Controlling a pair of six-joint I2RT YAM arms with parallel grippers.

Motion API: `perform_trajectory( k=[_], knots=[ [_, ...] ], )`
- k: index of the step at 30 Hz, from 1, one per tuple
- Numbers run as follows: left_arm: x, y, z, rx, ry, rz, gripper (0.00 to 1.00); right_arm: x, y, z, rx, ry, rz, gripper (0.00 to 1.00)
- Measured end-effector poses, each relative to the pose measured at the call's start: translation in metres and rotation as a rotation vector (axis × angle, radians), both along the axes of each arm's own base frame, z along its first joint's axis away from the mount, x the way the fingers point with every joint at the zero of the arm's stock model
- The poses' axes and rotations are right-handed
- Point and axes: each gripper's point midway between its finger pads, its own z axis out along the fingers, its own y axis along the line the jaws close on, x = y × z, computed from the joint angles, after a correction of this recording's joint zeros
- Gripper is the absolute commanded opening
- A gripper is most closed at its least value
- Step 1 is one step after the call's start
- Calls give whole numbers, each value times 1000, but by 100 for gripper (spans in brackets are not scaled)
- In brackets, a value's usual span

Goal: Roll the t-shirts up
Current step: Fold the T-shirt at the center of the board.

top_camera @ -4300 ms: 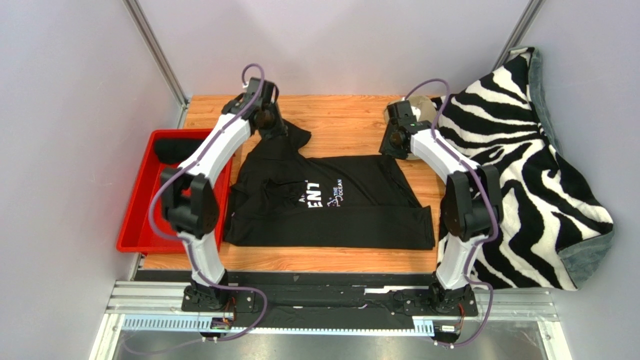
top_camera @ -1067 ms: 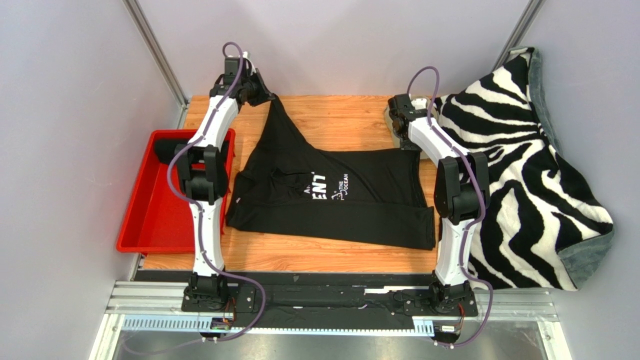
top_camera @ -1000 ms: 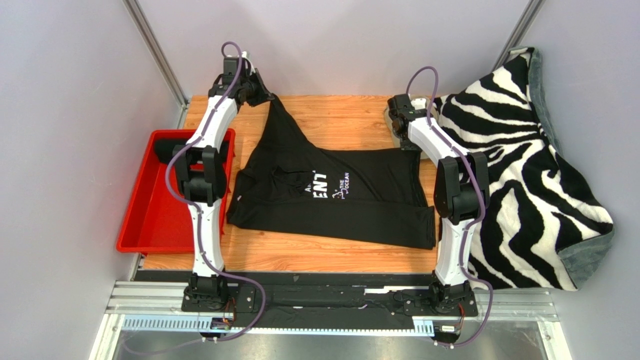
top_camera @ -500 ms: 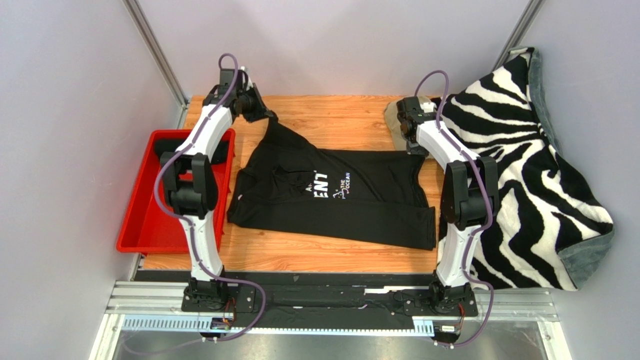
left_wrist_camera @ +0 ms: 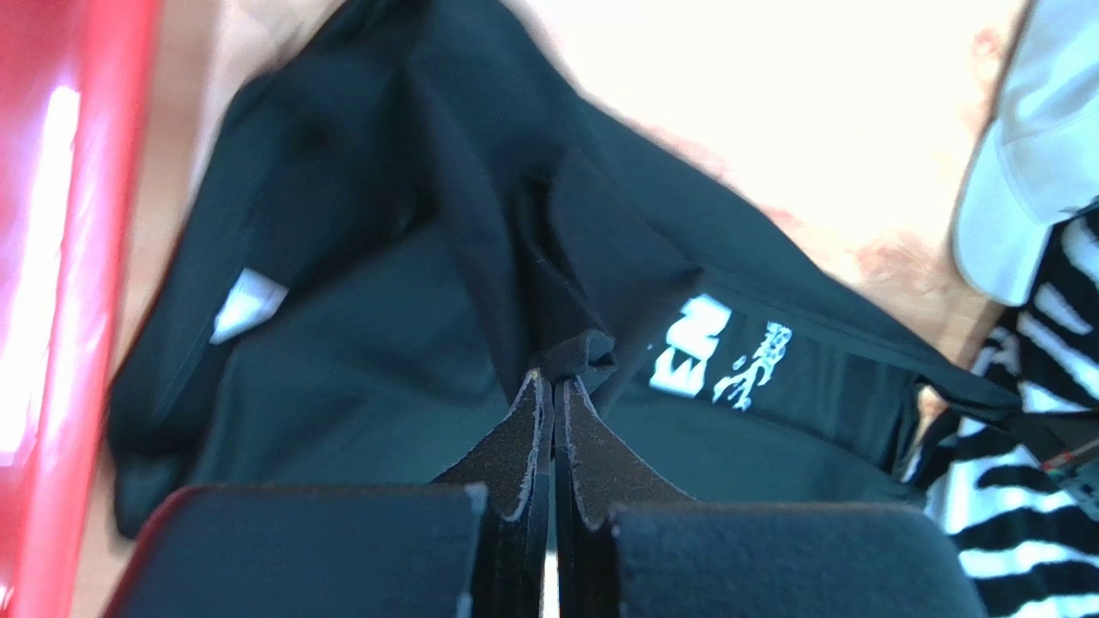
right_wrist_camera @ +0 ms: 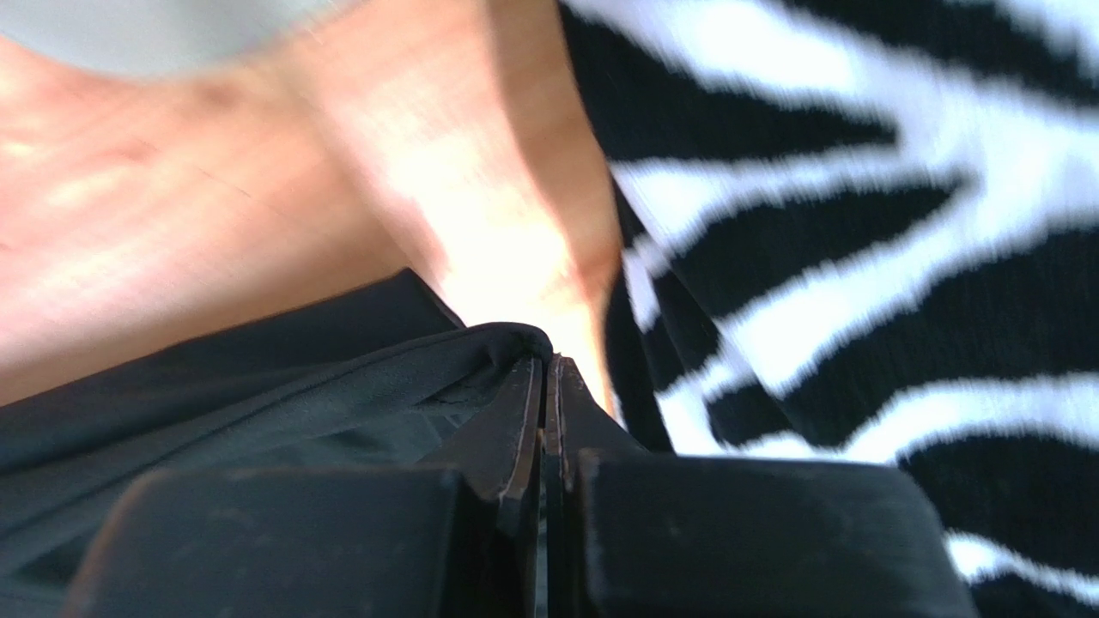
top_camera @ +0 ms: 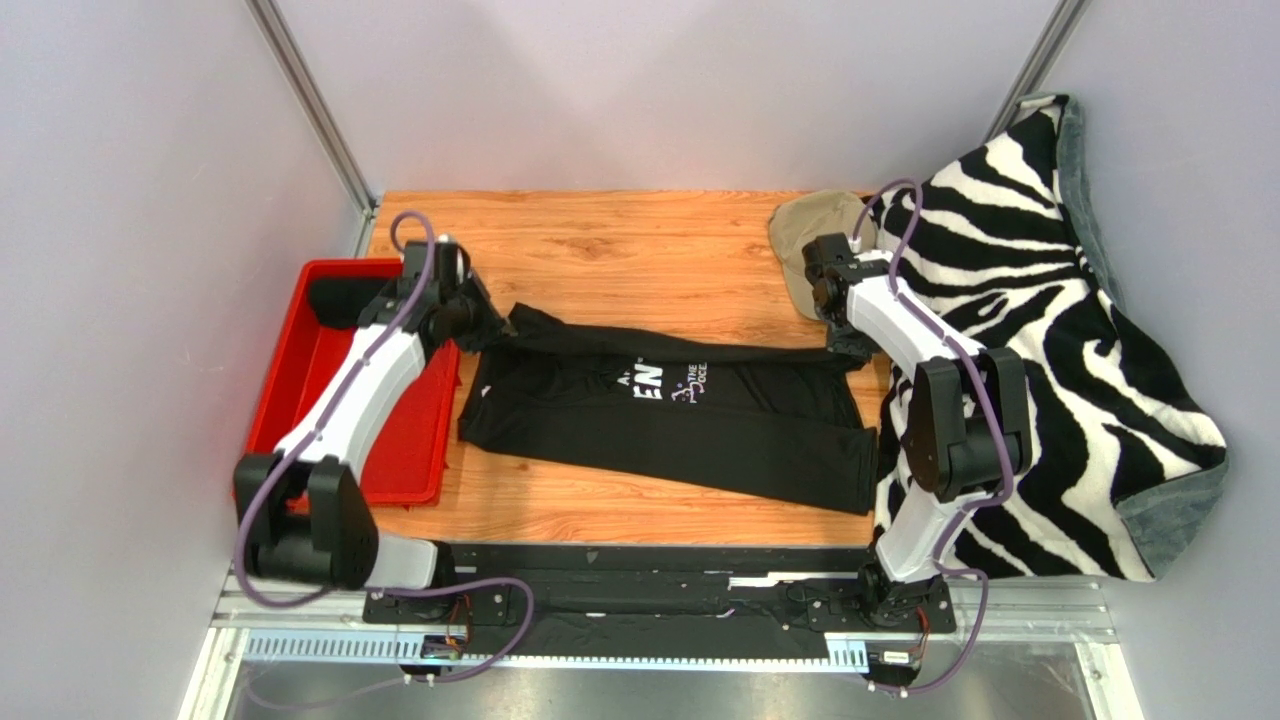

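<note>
Hidden or unreadable
Cannot read the shirt (top_camera: pixel 661 435) print (top_camera: pixel 666 381), half folded under; cannot identify the dark lump (top_camera: pixel 337 305) in the bin (top_camera: pixel 301 393), mostly behind an arm; blurred in right wrist view.

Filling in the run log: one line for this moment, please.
black t-shirt: lying on table | left gripper: shut on t-shirt | right gripper: shut on t-shirt

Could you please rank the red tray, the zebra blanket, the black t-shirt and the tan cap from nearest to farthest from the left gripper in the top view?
1. black t-shirt, mid-table, pinched in the left gripper.
2. red tray, just to its left.
3. tan cap, far right corner.
4. zebra blanket, right side, beyond the cap.
</note>
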Motion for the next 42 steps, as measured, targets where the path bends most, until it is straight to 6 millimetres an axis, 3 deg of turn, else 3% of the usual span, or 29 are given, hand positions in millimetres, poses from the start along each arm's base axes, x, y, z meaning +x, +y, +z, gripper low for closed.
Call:
perform_trajectory(
  k=[4, 7, 19, 22, 24, 25, 26, 28, 32, 34, 39, 42],
  knots=[
    [-36, 10, -9, 15, 19, 43, 0, -17, -3, -4, 1, 5, -27, 0],
    [-52, 16, -15, 29, 35, 72, 0, -27, -4, -7, 8, 9, -43, 0],
    [-64, 29, -17, 63, 54, 140, 0, -52, 9, 12, 118, -102, -55, 0],
    [-66, 31, -22, 63, 70, 152, 0, -63, 12, 4, 148, -96, -60, 9],
    [-70, 32, -29, 64, 88, 157, 0, -71, 15, -5, 169, -81, -62, 21],
    [-72, 33, -32, 65, 98, 158, 5, -77, 17, -12, 185, -67, -64, 23],
    [-74, 33, -35, 67, 105, 159, 25, -81, 19, -17, 203, -56, -68, 27],
    [-77, 33, -40, 70, 119, 152, 32, -87, 23, -24, 238, -37, -70, 34],
    [-79, 33, -39, 69, 113, 147, 47, -84, 32, -19, 295, -66, -63, 45],
    [-79, 34, -35, 71, 95, 142, 49, -82, 34, -11, 313, -99, -60, 45],
    [-75, 28, -14, 62, 27, 103, 40, -69, 39, 5, 349, -162, -48, 41],
    [-64, 14, -14, 70, 32, 67, 34, -59, 47, 4, 382, -177, -38, 40]
  ],
)
